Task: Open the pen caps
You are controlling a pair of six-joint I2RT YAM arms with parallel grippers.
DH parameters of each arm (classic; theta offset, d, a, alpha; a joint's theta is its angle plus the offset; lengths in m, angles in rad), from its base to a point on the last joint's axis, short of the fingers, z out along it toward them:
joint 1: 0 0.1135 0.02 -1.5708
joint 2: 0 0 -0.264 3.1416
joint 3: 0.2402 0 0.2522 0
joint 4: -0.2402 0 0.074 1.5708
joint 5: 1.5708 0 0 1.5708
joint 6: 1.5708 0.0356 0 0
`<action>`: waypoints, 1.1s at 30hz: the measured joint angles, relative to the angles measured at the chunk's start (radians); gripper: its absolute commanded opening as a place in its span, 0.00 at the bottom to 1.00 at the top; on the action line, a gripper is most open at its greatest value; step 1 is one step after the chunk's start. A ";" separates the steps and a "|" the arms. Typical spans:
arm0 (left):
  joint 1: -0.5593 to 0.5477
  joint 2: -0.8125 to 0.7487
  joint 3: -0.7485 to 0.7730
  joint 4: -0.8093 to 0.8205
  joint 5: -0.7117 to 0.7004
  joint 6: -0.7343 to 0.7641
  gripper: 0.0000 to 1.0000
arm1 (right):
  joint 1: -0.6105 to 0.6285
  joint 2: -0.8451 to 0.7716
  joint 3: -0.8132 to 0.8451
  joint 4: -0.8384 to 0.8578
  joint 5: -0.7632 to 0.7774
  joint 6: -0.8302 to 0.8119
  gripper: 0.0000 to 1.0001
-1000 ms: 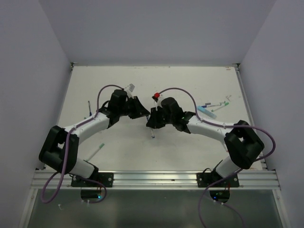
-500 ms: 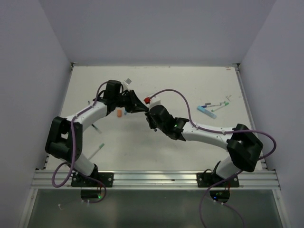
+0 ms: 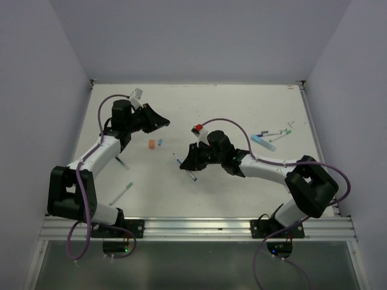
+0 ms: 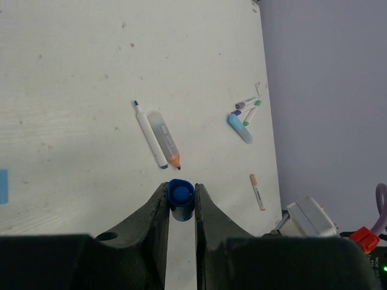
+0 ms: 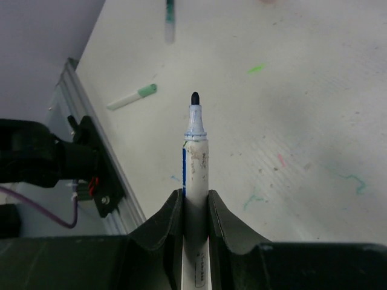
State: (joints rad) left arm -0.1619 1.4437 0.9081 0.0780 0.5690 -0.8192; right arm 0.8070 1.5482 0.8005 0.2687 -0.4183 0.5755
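In the left gripper, a blue pen cap, pinched between both fingers and separate from any pen. Held above the far left part of the table, well apart from the other arm.

In the right gripper, an uncapped pen, clamped on the whitish barrel, with the fingers tight against both sides. Dark tip bare and pointing away from the wrist. From above, placed near the middle of the table, with the barrel slanting from far left to near right.

On the table between the two grippers, an orange cap and, just to its right, a light-blue piece; not touching. Near the left arm, toward the near edge, a green-ended pen lying alone. At the far right, a group of pens close together; too small to tell which have caps. In the left wrist view, a whitish pen flat on the table and, just beside it, a greyish pen with a bare orange tip.
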 measured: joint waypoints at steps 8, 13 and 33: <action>-0.005 -0.023 0.075 -0.296 -0.301 0.177 0.00 | -0.075 -0.006 0.187 -0.351 0.267 -0.068 0.00; -0.004 -0.019 0.089 -0.445 -0.515 0.248 0.00 | -0.226 -0.005 0.290 -0.528 0.390 -0.119 0.00; -0.004 0.226 0.093 -0.484 -0.717 0.307 0.00 | -0.342 0.283 0.347 -0.549 0.450 -0.249 0.00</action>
State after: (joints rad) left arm -0.1658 1.6699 1.0012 -0.4065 -0.1478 -0.5121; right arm 0.4652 1.8313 1.1477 -0.2798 0.0319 0.3267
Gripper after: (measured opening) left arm 0.214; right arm 0.198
